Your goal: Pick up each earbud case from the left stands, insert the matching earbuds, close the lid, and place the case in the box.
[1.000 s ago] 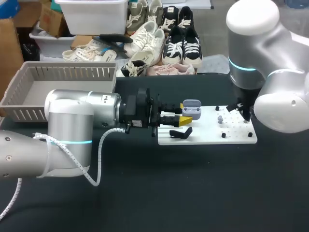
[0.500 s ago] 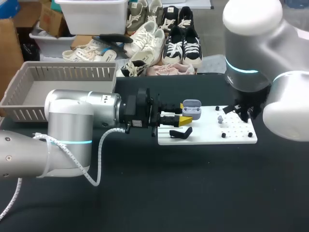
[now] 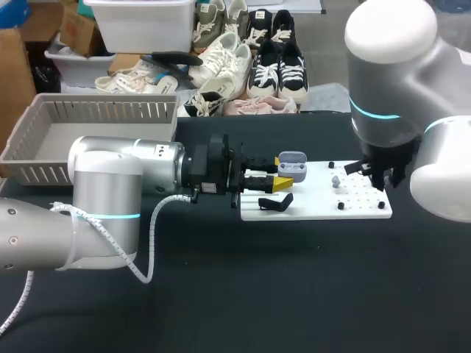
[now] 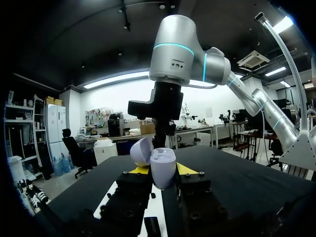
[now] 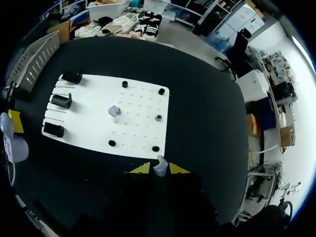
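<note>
a black surface (image 3: 294,294) is seen, with a grey slatted box (image 3: 110,112) at its back left corner and a white pegboard (image 3: 316,209) set right of its middle. black stands (image 5: 61,100) are lined along the pegboard's left edge, and a loose grey earbud (image 5: 114,110) lies near the board's middle. the left fingers (image 4: 185,169) are clamped from two sides on a pale lilac earbud case (image 4: 163,165) (only their yellow tips are shown past it). the case is held at the pegboard's back left corner, with its lid (image 4: 141,151) swung open. the right fingers (image 5: 174,169) are closed to a narrow gap on a small pale earbud (image 5: 159,167), which is held over the right end of the pegboard.
</note>
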Controlling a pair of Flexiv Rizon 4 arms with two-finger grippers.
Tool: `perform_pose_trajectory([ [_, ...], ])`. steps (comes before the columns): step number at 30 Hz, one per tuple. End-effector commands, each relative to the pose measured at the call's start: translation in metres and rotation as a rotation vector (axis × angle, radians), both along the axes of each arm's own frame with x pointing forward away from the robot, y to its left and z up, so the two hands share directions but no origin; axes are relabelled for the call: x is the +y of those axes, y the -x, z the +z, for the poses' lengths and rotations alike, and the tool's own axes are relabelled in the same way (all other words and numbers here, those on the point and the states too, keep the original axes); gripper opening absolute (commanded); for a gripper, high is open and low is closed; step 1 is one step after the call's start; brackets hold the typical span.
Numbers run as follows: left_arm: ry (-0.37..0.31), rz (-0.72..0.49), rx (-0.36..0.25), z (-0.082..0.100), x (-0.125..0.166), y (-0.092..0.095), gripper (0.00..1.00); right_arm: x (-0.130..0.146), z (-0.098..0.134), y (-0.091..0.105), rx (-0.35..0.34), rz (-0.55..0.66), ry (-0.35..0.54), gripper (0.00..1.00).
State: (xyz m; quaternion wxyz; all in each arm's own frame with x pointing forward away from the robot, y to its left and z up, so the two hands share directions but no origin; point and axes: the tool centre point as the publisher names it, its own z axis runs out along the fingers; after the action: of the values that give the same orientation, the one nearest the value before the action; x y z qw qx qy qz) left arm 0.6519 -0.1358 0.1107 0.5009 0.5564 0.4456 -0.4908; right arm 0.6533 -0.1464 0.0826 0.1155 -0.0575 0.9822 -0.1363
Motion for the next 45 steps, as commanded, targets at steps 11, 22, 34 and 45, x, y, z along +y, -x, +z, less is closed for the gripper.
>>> perform_pose_trajectory([
  [11, 0.001, 0.006, -0.002, 0.000, 0.000, 0.002, 0.00, 0.015, -0.004, 0.001, 0.044, -0.535, -0.128, 0.00],
  [22, 0.001, 0.006, -0.002, 0.000, 0.000, 0.002, 0.00, 0.015, -0.005, 0.006, 0.033, -0.549, -0.136, 0.00],
  [34, 0.001, 0.006, -0.002, 0.000, 0.000, 0.002, 0.00, 0.032, 0.009, 0.007, 0.015, -0.576, -0.133, 0.00],
  [45, 0.001, 0.006, -0.002, 0.000, 0.000, 0.002, 0.00, 0.050, 0.085, 0.014, -0.074, -0.639, -0.104, 0.00],
])
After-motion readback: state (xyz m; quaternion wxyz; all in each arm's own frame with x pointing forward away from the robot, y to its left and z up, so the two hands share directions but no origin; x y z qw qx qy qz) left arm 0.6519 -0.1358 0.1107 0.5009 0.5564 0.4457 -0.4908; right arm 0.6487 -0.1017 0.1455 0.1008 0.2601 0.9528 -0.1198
